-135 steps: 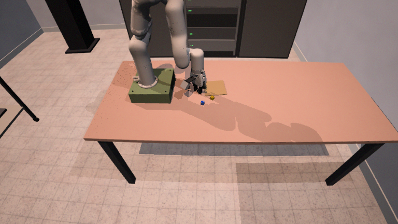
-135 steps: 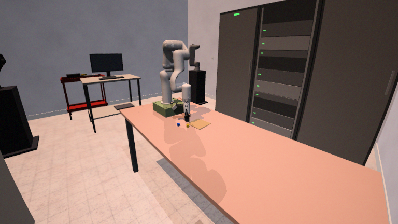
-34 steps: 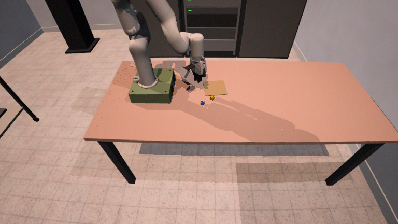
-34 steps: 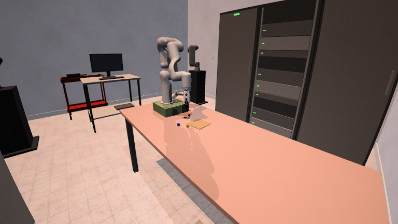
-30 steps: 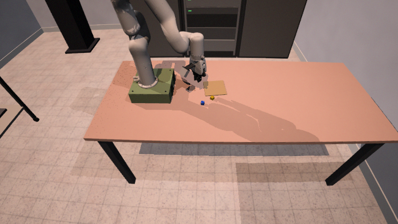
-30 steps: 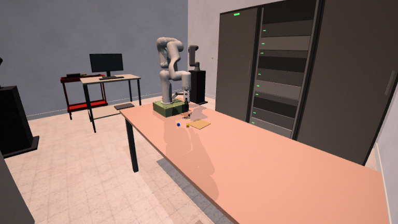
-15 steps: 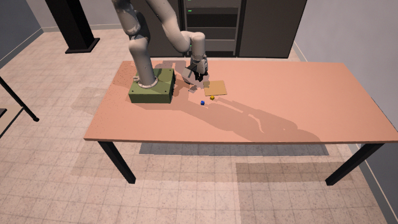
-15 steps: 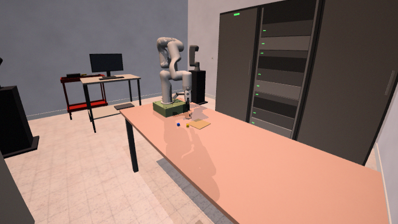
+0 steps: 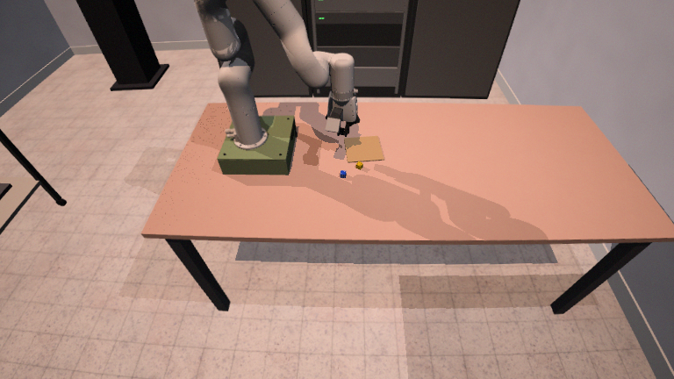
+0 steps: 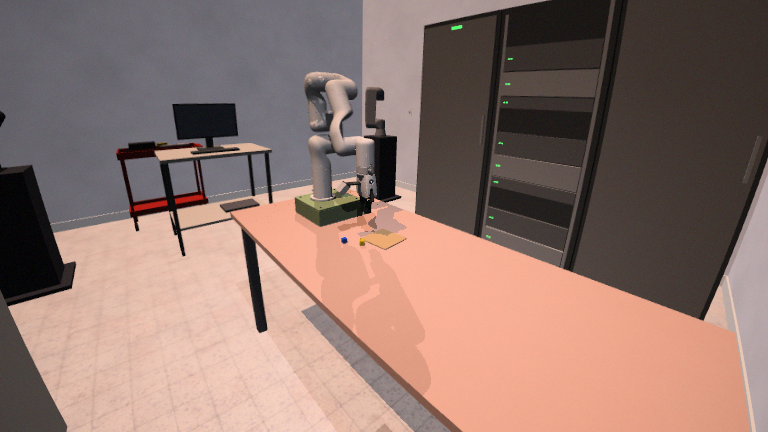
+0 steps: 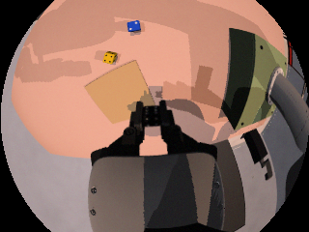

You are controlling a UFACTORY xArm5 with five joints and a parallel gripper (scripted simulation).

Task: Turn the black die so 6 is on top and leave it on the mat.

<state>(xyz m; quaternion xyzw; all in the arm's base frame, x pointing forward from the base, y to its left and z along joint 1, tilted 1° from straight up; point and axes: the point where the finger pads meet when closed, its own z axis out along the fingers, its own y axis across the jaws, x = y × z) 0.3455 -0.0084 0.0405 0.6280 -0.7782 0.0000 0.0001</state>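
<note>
My gripper [image 11: 151,109] is shut on the black die [image 11: 151,114], a small dark cube between the fingertips; its faces are too dark to read. The gripper [image 9: 343,130] hangs above the table just behind the far-left corner of the tan mat [image 9: 364,148]. In the wrist view the mat [image 11: 119,91] lies just ahead and to the left of the fingers. The mat also shows in the exterior view [image 10: 385,238], with the gripper [image 10: 365,207] above the table behind it.
A yellow die [image 9: 358,165] [image 11: 110,57] lies on the table just off the mat's front edge. A blue die [image 9: 342,174] [image 11: 134,26] lies a little further out. The green arm base [image 9: 258,145] stands to the left.
</note>
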